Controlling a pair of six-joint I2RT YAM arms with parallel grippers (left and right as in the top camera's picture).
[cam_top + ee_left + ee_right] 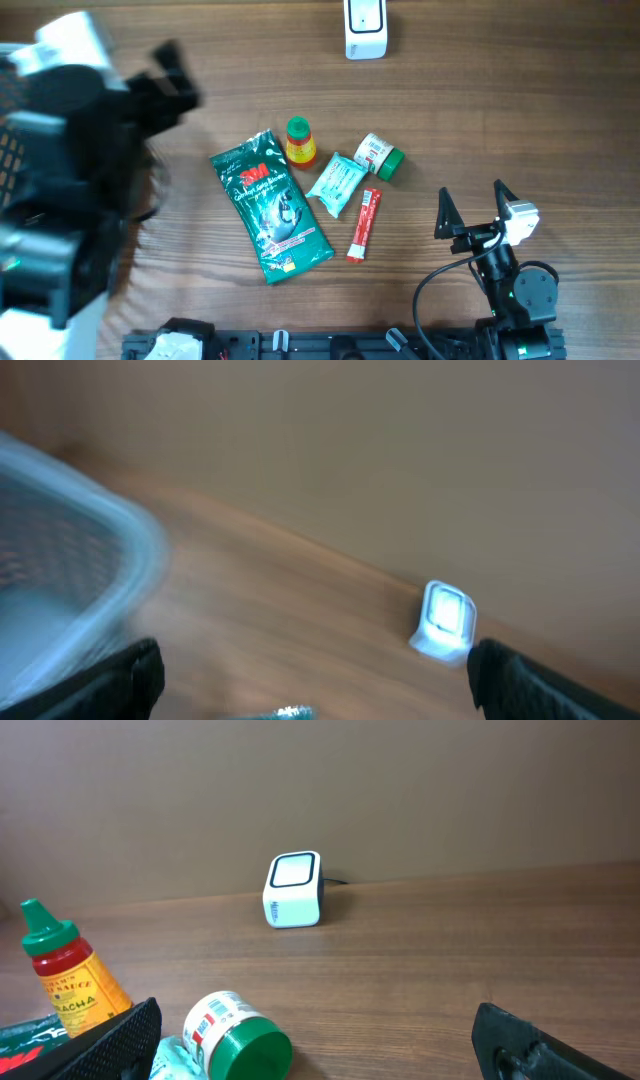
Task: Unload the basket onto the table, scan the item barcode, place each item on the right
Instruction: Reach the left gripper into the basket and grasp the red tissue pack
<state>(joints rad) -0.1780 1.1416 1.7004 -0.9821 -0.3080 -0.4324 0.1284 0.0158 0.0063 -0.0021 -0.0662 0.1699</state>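
A white barcode scanner (365,28) stands at the table's far edge, also seen in the left wrist view (443,622) and the right wrist view (295,889). Mid-table lie a green packet (272,205), an orange sauce bottle (299,142), a teal pouch (337,184), a green-lidded jar (379,156) and a red stick pack (364,224). My right gripper (477,208) rests open near the front right, the jar (235,1035) just ahead of its left finger. My left gripper (315,685) is open and empty, raised and blurred at the left (165,85).
A pale mesh basket (70,550) stands at the left, partly covered by the left arm in the overhead view. The right arm's base and cable (430,290) sit at the front edge.
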